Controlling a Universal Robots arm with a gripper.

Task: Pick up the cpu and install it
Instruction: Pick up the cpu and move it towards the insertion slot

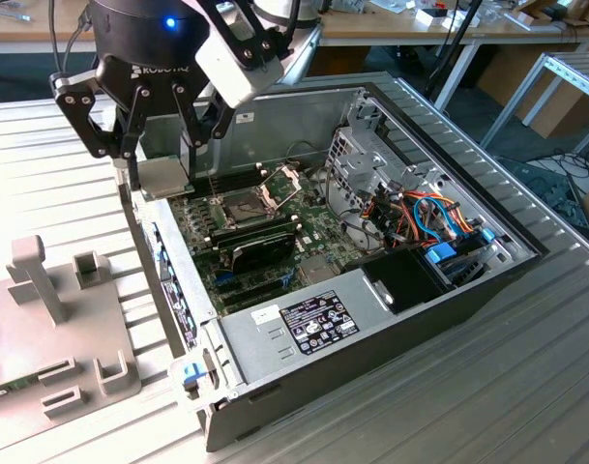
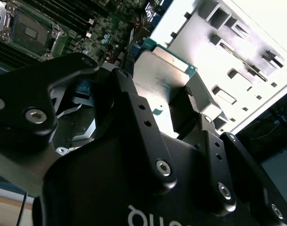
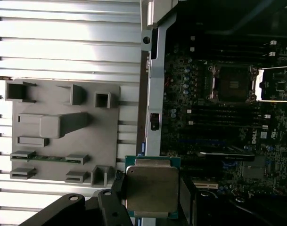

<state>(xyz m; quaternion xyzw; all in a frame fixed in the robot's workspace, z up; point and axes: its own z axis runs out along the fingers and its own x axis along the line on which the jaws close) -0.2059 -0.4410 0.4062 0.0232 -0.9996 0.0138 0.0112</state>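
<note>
My pincer is closed on the cpu, at its edges — the carry step. In the exterior view the open socket lies at four o'clock; seating needs, I judge, exact alignment.

We see the cpu over the rim of the case, the board in the case, the tray at the exterior view's left.

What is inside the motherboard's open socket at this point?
Nothing: the socket shows a bare dark contact bed, its hinged frame flipped open. The cpu sits clamped in the pincer, above the case wall. Nothing covers the socket.
</note>
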